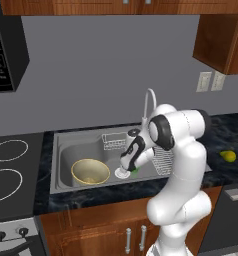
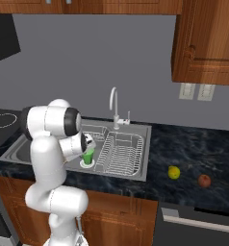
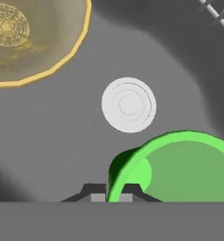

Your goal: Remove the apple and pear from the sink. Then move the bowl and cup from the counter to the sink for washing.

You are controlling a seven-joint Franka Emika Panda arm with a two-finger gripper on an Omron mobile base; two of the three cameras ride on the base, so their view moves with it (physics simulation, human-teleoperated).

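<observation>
I have the sink [image 1: 66, 150] under me with the bowl [image 1: 90, 171] already in it. My tool [image 3: 112, 194] pinches the cup [image 3: 180, 167] by its rim, just above the drain [image 3: 128, 104]. I reckon lowering and releasing comes next. The pear [image 2: 173, 172] and apple [image 2: 204, 180] lie on the surface [image 2: 193, 149] right of the sink, and the rack [image 2: 119, 151] stands close beside the cup.

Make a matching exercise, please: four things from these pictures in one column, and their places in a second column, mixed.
Things:
1. bowl
2. cup
3. pear
4. apple

Places:
A. on the counter, farthest right of the sink
B. on the sink floor, left of the drain
C. held in the gripper, above the drain
D. on the counter, between sink and red fruit

Pairs: 1-B, 2-C, 3-D, 4-A
</observation>
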